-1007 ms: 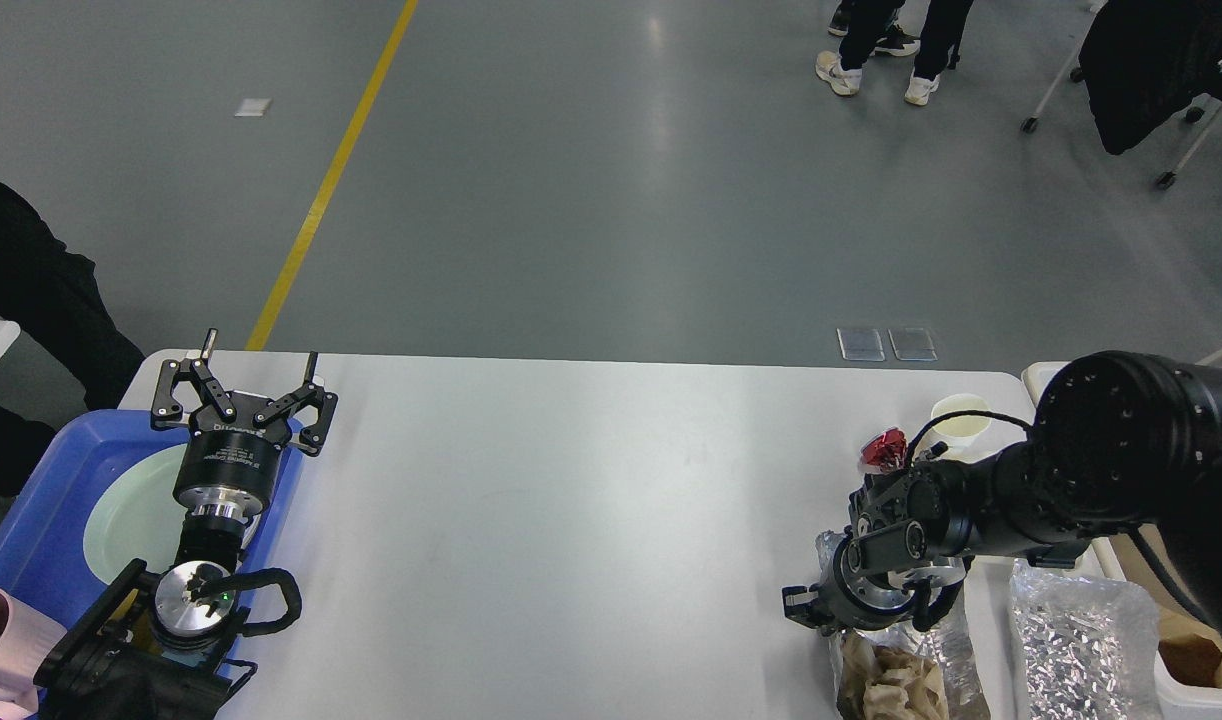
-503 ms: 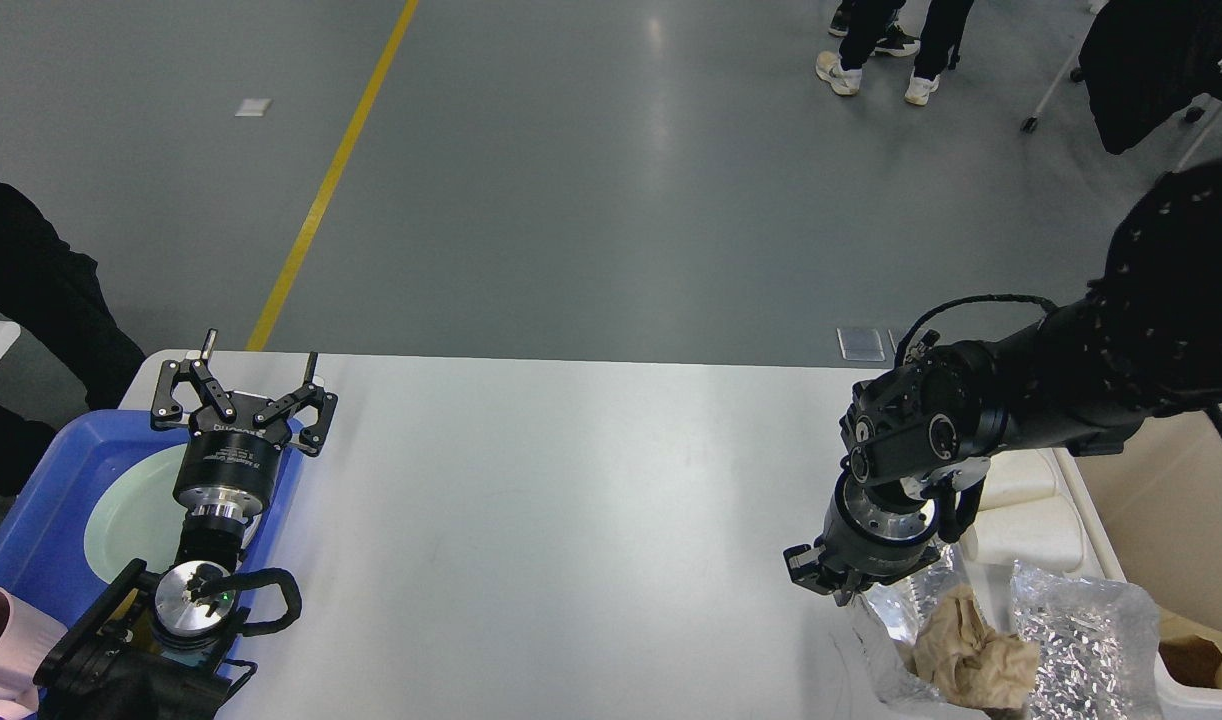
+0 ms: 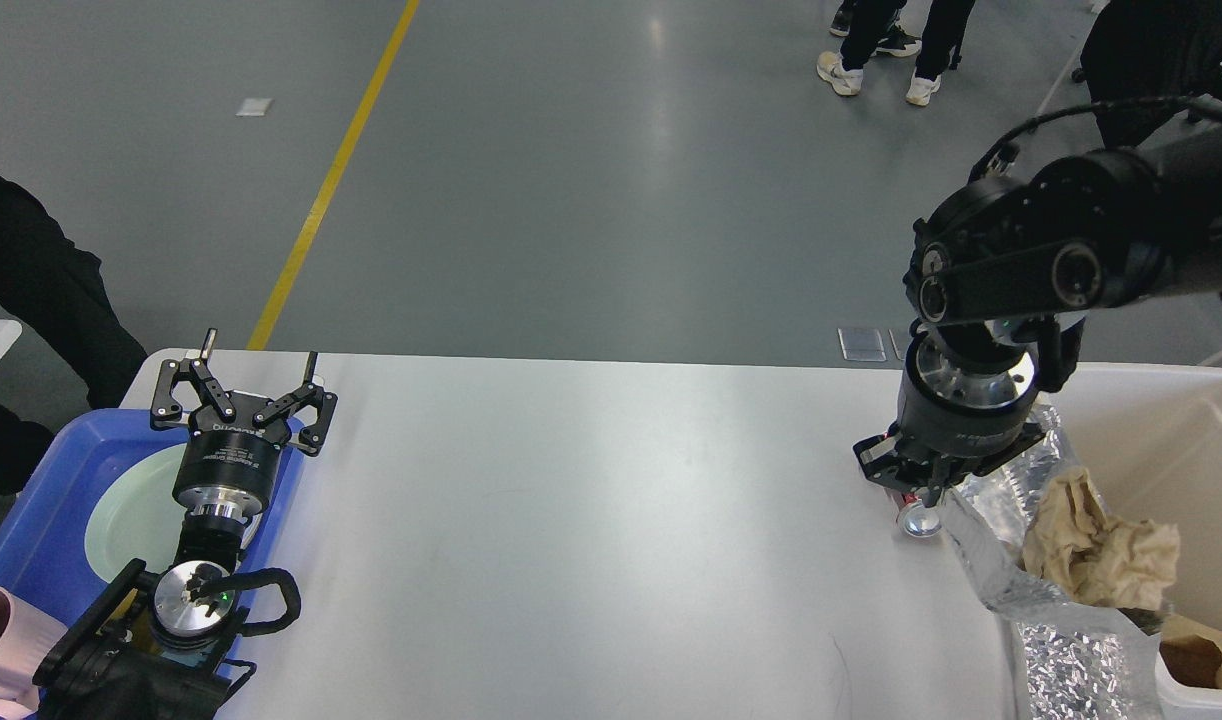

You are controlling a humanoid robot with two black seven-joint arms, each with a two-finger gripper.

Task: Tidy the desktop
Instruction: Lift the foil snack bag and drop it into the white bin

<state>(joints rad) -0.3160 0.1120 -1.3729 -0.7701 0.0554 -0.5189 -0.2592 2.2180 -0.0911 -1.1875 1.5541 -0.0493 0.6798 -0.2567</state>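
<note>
Near on the right, crumpled brown paper (image 3: 1101,550) and crinkly, shiny clear plastic (image 3: 1011,580) hang from the right gripper in front of a cream-white bin. The smooth white desktop (image 3: 571,520) with rounded corners fills the middle; a blue tray (image 3: 31,520) with a round pale plate (image 3: 131,510) sits at its left edge. The left gripper (image 3: 256,375) has its two thin black fingers spread wide, and the right gripper (image 3: 921,495) points down above a small shiny round thing (image 3: 919,520), gripping the plastic.

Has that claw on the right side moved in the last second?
Yes. The right gripper rose and swung right, from the desktop's near right edge toward the cream-white bin.
</note>
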